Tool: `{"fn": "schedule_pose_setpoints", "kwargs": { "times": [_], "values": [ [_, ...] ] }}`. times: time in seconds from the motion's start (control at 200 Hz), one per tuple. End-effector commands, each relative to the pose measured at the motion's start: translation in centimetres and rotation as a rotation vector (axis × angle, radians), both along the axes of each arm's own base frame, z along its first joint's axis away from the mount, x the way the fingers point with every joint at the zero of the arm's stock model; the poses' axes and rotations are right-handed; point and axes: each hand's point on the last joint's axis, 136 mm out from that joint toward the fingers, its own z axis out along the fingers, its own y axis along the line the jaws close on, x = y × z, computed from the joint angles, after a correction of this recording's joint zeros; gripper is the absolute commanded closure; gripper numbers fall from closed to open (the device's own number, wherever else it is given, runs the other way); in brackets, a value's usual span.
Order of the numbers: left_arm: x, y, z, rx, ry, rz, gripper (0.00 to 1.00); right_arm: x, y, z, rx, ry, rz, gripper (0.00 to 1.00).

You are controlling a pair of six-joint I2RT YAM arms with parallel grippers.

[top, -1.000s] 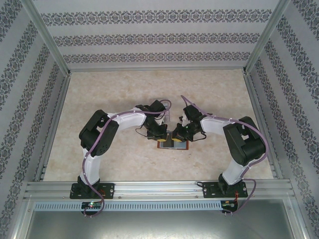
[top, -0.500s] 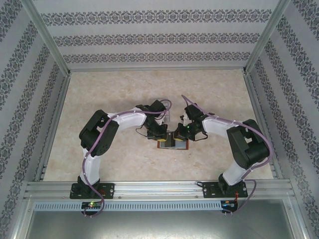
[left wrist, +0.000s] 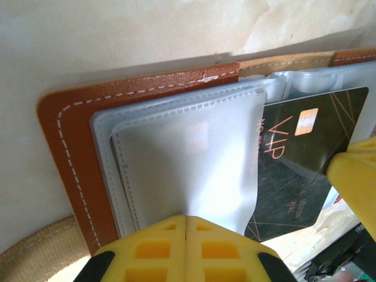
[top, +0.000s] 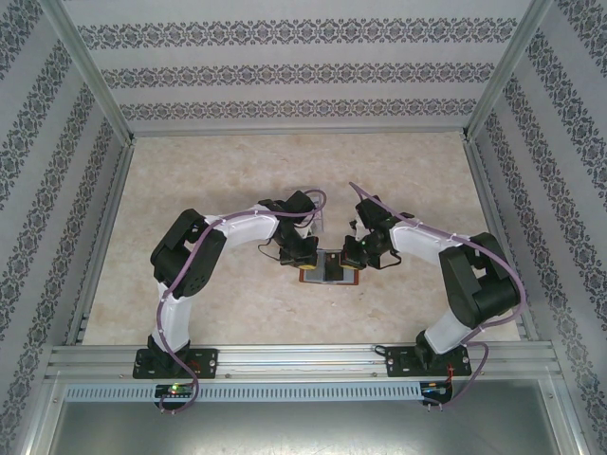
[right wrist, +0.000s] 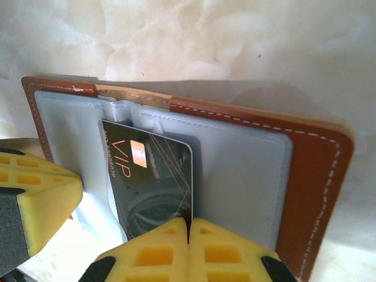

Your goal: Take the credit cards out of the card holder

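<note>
The reddish-brown leather card holder (top: 330, 278) lies open on the beige table between both arms. My left gripper (left wrist: 187, 220) is shut on one of its translucent grey pocket sleeves (left wrist: 188, 153), on the wallet's left half (left wrist: 64, 135). A black credit card (right wrist: 147, 176) marked VIP sticks partly out of the middle pockets. My right gripper (right wrist: 189, 223) is shut on that card's right edge, over the right half of the wallet (right wrist: 317, 170). The same card (left wrist: 294, 158) lies right of the sleeve in the left wrist view. From above, the left gripper (top: 317, 264) and the right gripper (top: 344, 264) are apart over the wallet.
Patterned walls and aluminium posts enclose the table (top: 209, 171). An aluminium rail (top: 303, 358) runs along the near edge by the arm bases. A tan strap tab (left wrist: 35, 258) lies beside the wallet's left edge.
The right arm's elbow has swung out to the right and its jaws have closed the last bit. The left arm has held still.
</note>
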Motion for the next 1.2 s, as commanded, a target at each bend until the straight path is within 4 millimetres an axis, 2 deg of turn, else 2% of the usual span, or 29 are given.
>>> {"fn": "schedule_pose_setpoints", "kwargs": {
  "times": [0.0, 0.47, 0.674, 0.899, 1.194],
  "values": [
    [-0.7, 1.6, -1.3, 0.08, 0.036, -0.002, 0.99, 0.0, -1.6, 0.4, -0.075, -0.011, -0.006, 0.94],
    [-0.8, 1.6, -1.5, 0.075, 0.041, -0.001, 0.99, 0.5, -1.7, 1.5, -0.082, -0.04, -0.032, 0.95],
    [-0.8, 1.6, -1.5, 0.073, 0.043, 0.0, 0.99, 0.6, -0.3, 1.9, -0.016, -0.041, -0.036, 0.93],
    [-0.7, 1.4, -1.5, 0.067, 0.041, 0.0, 0.99, 0.6, 1.5, 2.3, 0.062, -0.029, -0.03, 0.85],
    [-0.8, 1.5, -1.6, 0.066, 0.045, -0.003, 0.99, 0.2, 2.3, 2.0, 0.07, -0.01, -0.01, 0.84]
  ]
}}
